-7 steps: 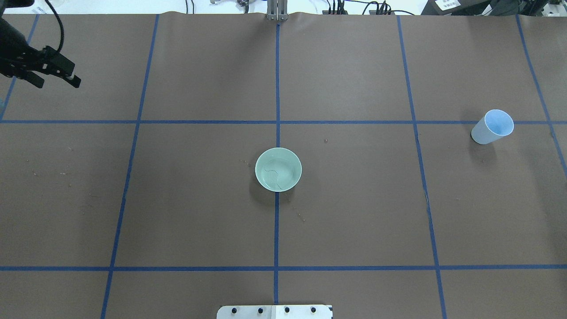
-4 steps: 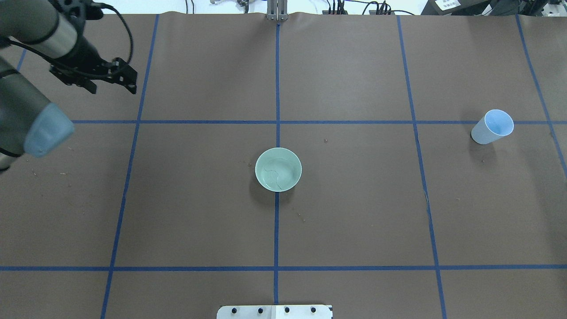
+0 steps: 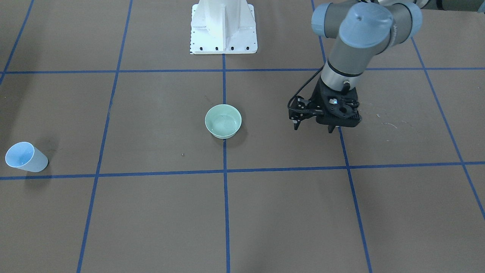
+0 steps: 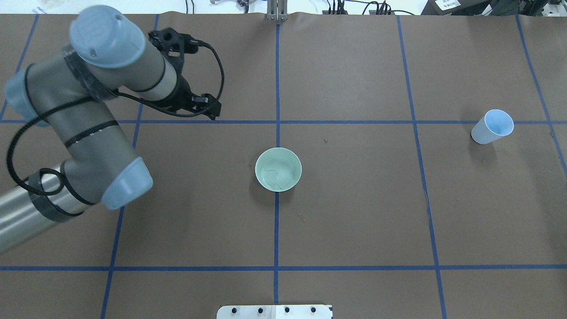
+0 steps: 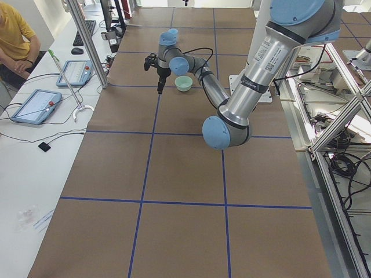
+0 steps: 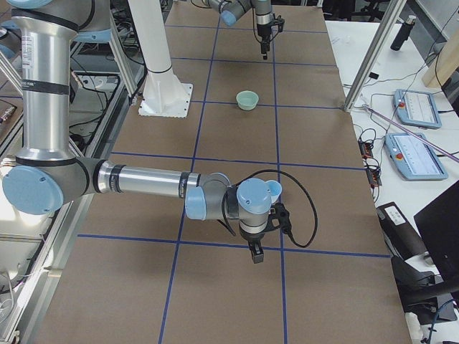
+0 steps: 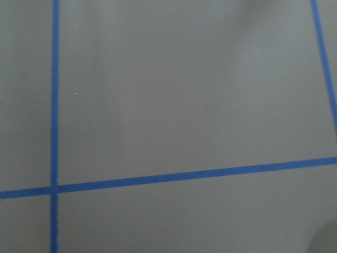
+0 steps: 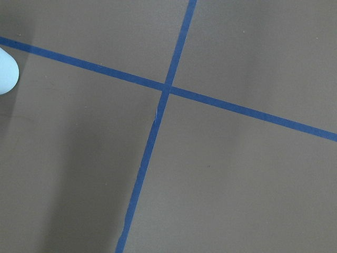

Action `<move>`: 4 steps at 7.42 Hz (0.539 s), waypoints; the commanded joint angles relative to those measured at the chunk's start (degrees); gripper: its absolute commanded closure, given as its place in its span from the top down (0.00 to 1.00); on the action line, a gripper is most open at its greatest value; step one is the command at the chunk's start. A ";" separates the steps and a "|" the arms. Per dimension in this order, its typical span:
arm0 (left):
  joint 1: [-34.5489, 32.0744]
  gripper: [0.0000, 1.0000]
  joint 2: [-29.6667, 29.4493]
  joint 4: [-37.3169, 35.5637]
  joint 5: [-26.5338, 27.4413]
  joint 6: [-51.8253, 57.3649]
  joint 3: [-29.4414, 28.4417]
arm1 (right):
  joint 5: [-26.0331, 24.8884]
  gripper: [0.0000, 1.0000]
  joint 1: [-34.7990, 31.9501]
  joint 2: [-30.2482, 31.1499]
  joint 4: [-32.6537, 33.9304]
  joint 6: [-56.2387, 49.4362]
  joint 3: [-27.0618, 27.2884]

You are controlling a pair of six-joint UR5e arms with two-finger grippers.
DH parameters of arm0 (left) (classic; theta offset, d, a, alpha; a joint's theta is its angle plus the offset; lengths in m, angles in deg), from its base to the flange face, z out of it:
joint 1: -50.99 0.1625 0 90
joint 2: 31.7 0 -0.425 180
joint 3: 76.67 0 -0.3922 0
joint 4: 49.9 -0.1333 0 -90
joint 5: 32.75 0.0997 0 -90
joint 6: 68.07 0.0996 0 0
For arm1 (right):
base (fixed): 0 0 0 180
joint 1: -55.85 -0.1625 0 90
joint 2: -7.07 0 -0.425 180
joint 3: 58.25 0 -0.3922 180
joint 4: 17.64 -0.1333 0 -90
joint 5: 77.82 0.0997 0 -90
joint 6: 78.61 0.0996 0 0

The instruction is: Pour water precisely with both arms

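Observation:
A pale green bowl [image 4: 278, 169] [image 3: 223, 121] sits mid-table; faint curved lines in it mark a little water [image 4: 275, 172]. A light blue cup [image 4: 491, 127] [image 3: 25, 157] stands far to the robot's right. My left gripper [image 4: 211, 110] [image 3: 313, 128] hangs open and empty above the table, left of the bowl and slightly beyond it. The right gripper [image 6: 256, 254] shows only in the exterior right view, low beside the cup [image 6: 273, 189]; I cannot tell its state. The right wrist view catches just the cup's edge [image 8: 5, 71].
Blue tape lines grid the brown table cover. The white bolted pedestal [image 3: 223, 26] stands at the robot's side of the table. A person [image 5: 14, 40] sits at a side bench with tablets [image 5: 35, 105], beyond metal frame posts [image 5: 87, 40].
The left arm has swung in from the table's far left edge toward the centre, carrying its open gripper right and closer to the bowl. Bowl and cup have not moved.

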 commanded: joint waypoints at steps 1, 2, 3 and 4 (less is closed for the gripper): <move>6.43 1.00 -3.02 0.93 1.01 -0.84 -3.34 | -0.45 1.00 0.04 -0.13 -0.01 0.00 0.08; 7.57 1.00 -2.77 1.10 1.01 -5.29 -3.87 | -0.63 1.00 0.04 -0.13 -0.01 0.70 0.00; 8.37 1.00 -3.12 1.10 1.09 -7.42 -5.27 | -0.02 1.00 0.04 -0.13 -0.01 0.53 -0.01; 8.46 1.00 -3.30 1.19 1.27 -11.18 -5.90 | 0.33 1.00 0.04 0.30 -0.10 0.53 -0.01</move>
